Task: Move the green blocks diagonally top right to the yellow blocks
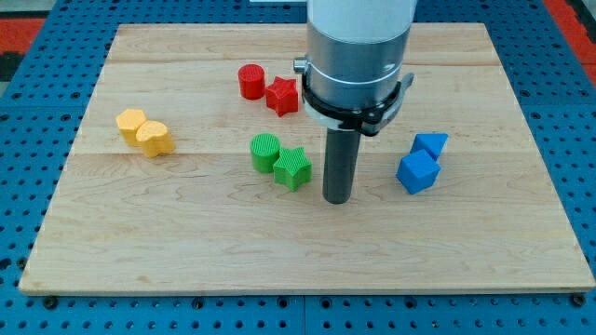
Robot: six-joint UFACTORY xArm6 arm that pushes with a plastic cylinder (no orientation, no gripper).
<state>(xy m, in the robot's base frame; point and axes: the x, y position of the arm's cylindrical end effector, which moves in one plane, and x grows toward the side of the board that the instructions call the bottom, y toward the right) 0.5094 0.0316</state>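
A green cylinder (pixel 265 152) and a green star block (pixel 292 168) sit touching near the board's middle. Two yellow blocks lie at the view's left: a hexagonal one (pixel 131 123) and a rounded one (pixel 154 139), touching each other. My tip (pixel 337 199) rests on the board just to the right of the green star, a small gap apart from it. The arm's silver body hides the board above the rod.
A red cylinder (pixel 250 81) and a red star block (pixel 282 96) sit above the green blocks. A blue triangular block (pixel 429 144) and a blue cube (pixel 417 172) lie at the right. The wooden board (pixel 140 251) lies on a blue pegboard surface.
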